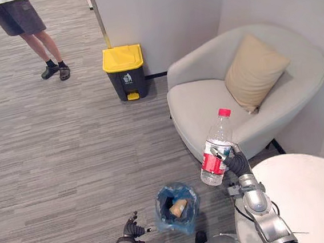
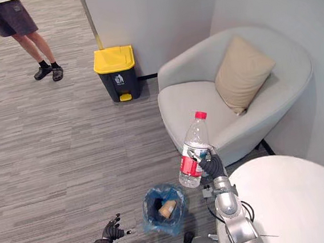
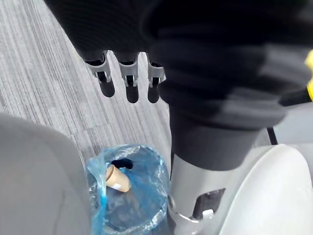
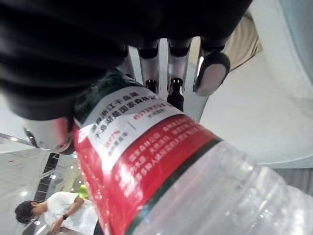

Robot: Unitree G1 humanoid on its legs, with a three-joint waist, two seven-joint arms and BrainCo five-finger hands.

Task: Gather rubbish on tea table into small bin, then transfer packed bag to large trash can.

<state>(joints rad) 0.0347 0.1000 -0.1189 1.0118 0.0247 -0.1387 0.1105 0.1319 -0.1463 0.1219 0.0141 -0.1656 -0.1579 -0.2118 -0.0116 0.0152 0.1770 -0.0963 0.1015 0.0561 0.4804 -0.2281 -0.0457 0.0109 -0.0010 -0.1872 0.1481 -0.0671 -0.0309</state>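
Clear plastic bottle (image 1: 217,142) in right hand (image 1: 236,161)

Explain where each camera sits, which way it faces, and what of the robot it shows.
Left eye view: on the head, facing down at floor, armchair, large bin, small bin; right hand grips a bottle, left hand hangs open.
Right eye view: beside it, same direction, both hands.
Left wrist view: on that wrist, past the left hand into the small bin.
Right wrist view: on that wrist, along the right hand at the bottle's label.
Shared: eye views and left wrist view show the small bin.
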